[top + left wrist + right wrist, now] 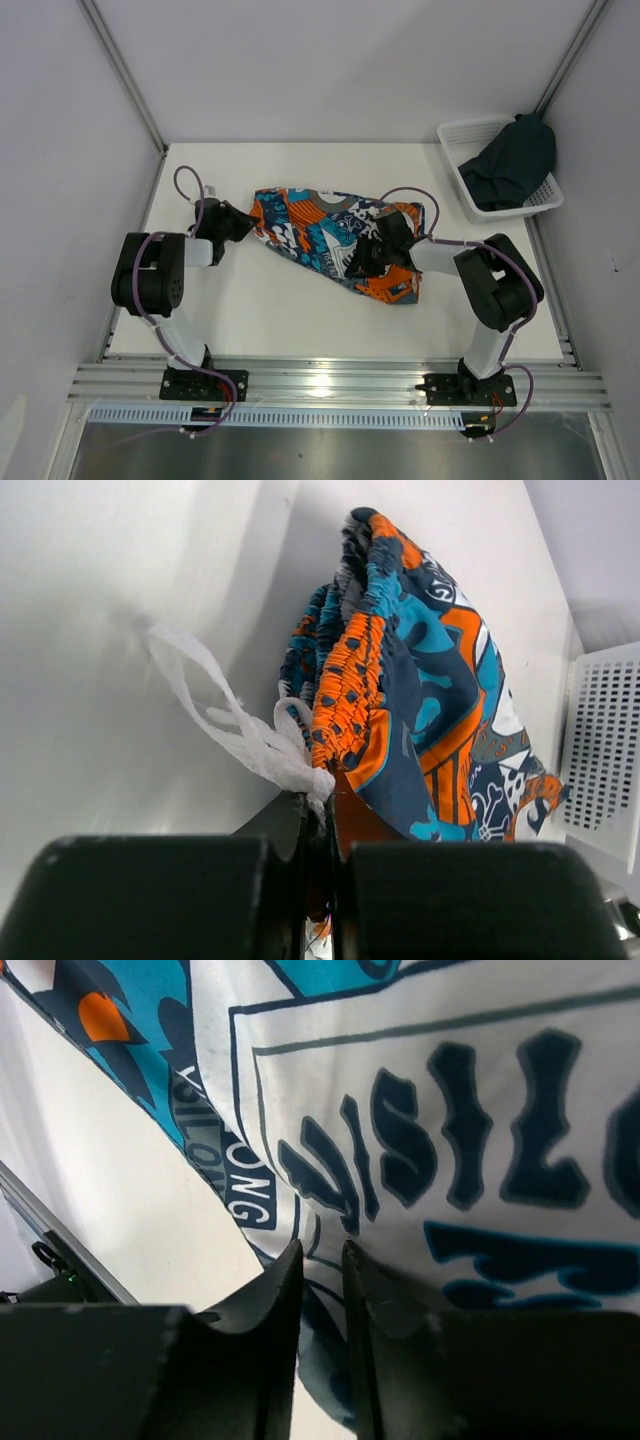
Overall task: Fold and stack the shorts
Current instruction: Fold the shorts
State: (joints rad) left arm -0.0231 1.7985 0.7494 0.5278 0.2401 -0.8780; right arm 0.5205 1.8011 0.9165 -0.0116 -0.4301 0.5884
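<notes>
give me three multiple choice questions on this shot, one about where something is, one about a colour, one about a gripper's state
1. Where are the dark shorts?
A) in the white basket
B) spread flat at the table's centre
C) under the left arm

2. What colour is the drawstring on the printed shorts?
A) black
B) white
C) orange

3. What is the left gripper doing?
A) standing open above the table
B) shut on nothing
C) shut on the printed shorts at the waistband

Answers:
1 A, they lie heaped in the basket at the far right corner.
2 B, the left wrist view shows a white cord hanging beside the gathered waistband.
3 C, its jaws are pressed together with the waistband edge pinched between them.
</notes>
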